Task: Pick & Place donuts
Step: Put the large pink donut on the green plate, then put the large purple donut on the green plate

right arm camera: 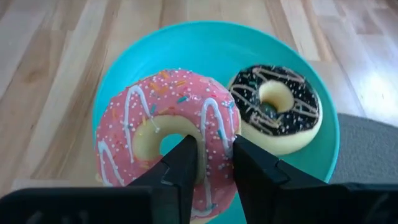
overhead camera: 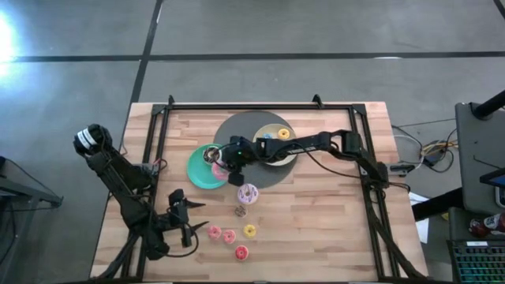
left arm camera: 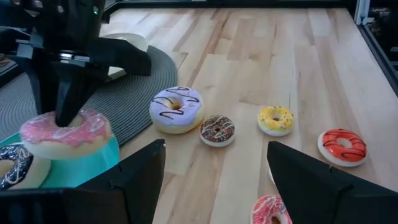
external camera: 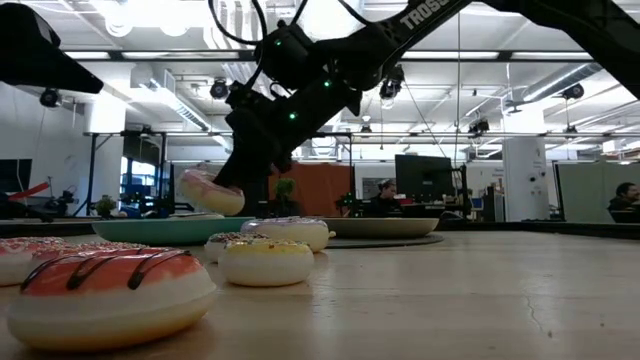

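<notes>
My right gripper (right arm camera: 214,146) reaches over the teal plate (right arm camera: 205,46) and is shut on a large pink sprinkled donut (right arm camera: 134,118), which hangs just over the plate in the low view (external camera: 212,190). A chocolate-iced donut (right arm camera: 277,109) lies flat on the same plate. My left gripper (left arm camera: 214,186) stands open near the table's front left corner (overhead camera: 188,219) and touches nothing. Ahead of it on the wood lie a white-lilac donut (left arm camera: 176,107), a small brown one (left arm camera: 217,129), a yellow one (left arm camera: 275,118), a red one (left arm camera: 341,145) and a pink one (left arm camera: 270,210). My right gripper pinches the pink donut's ring (right arm camera: 214,134) with one finger (right arm camera: 183,165) in the hole and the other (right arm camera: 255,165) outside, on the side toward the chocolate donut. The fingers slant down from the table's right. The donut hangs tilted at the fingers' ends, over the plate's right edge.
A round grey mat (overhead camera: 237,130) lies at the table's middle far side, and a pale-yellow plate (overhead camera: 293,154) on it carries a small yellow donut (overhead camera: 283,134). A black frame (overhead camera: 260,106) runs along the table's edges. Bare wood lies to the near right.
</notes>
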You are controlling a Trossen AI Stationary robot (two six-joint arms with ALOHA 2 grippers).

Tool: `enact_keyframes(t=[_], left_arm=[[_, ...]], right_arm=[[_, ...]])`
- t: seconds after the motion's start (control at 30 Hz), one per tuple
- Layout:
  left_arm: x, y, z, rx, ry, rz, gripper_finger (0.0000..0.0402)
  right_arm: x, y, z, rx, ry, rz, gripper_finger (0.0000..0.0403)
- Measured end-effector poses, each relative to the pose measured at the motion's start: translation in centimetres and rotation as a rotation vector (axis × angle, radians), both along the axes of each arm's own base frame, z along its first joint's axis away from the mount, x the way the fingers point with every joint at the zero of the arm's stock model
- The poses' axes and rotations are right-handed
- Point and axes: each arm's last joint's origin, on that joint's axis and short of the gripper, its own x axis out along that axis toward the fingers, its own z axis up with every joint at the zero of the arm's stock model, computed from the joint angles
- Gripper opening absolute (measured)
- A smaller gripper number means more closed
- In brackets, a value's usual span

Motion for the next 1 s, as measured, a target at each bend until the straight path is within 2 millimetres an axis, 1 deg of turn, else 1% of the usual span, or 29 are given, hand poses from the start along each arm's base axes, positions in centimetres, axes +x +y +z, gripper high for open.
enact_keyframes(t=[0.13,0.33,0.5,0.7,0.8,0.9,1.0], left_arm=[[0.0,0.0,0.0,0.002,-0.004,0.004,0.0257],[0.0,0.0,0.0,-0.002,-0.013,0.013,0.0257],[0.0,0.0,0.0,-0.005,-0.014,0.014,0.0257],[0.0,0.0,0.0,-0.007,-0.015,0.015,0.0257],[0.0,0.0,0.0,-0.010,-0.015,0.016,0.0257],[0.0,0.0,0.0,-0.009,-0.015,0.016,0.0257],[0.0,0.1,0.0,0.002,-0.015,0.019,0.0257]], right_arm=[[-0.2,0.0,-0.2,-0.004,0.027,0.004,0.0106],[-0.1,-0.1,-0.1,-0.016,0.024,-0.010,0.0146],[0.1,-0.1,0.3,-0.028,0.009,-0.022,0.0175],[0.3,-0.3,0.8,-0.033,-0.004,-0.027,0.0197],[-0.1,-0.2,1.4,-0.035,0.011,-0.015,0.0202],[-0.7,0.1,2.8,-0.043,0.031,0.004,0.0203],[-1.8,0.6,4.3,-0.011,0.047,0.049,0.0203]])
